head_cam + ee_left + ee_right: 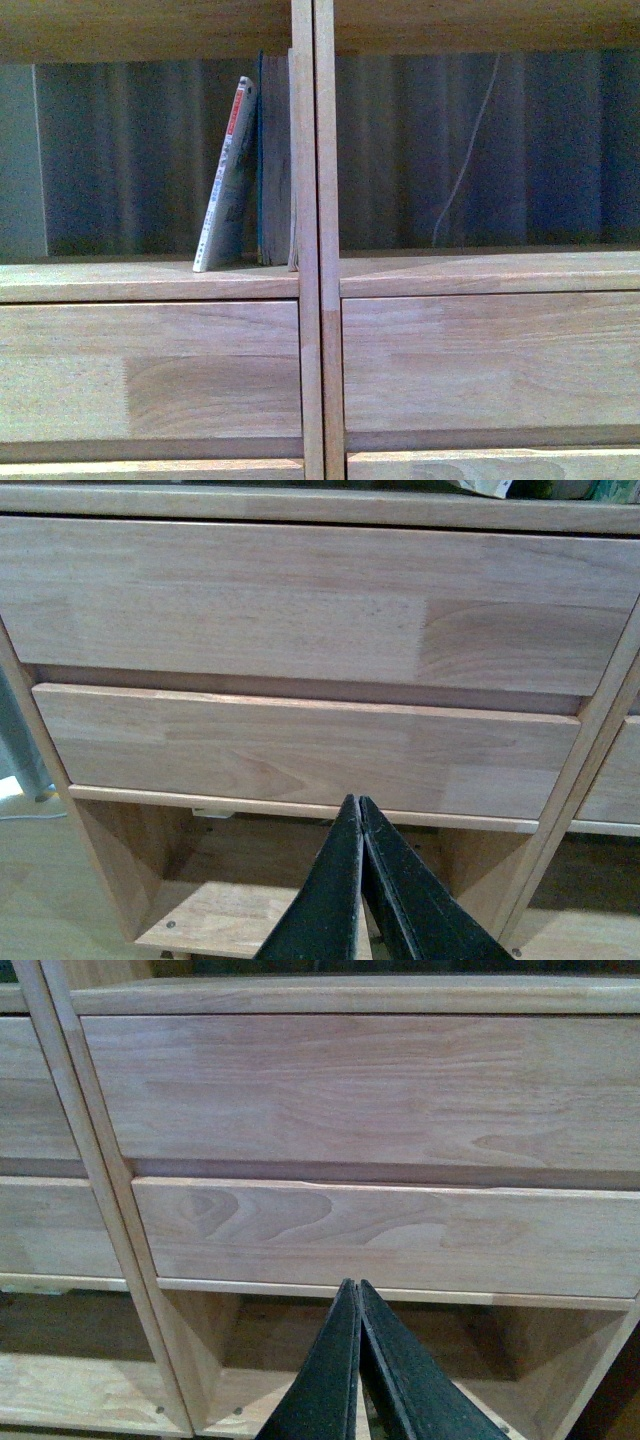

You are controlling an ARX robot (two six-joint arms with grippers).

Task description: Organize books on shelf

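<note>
In the open compartment left of the shelf's (311, 300) central upright, a white-covered book (226, 180) leans with its red-topped spine tilted toward a dark teal book (261, 150), which stands upright against that upright's side. Both rest on the board above the upper left drawer (150, 370). Below that board, the left end effector (361, 805) and right end effector (358, 1288) face the drawer fronts, fingers pressed together, gripping nothing.

White-spined book (226, 180) leaning on upright books (274, 160), left shelf (150, 282) compartment
</note>
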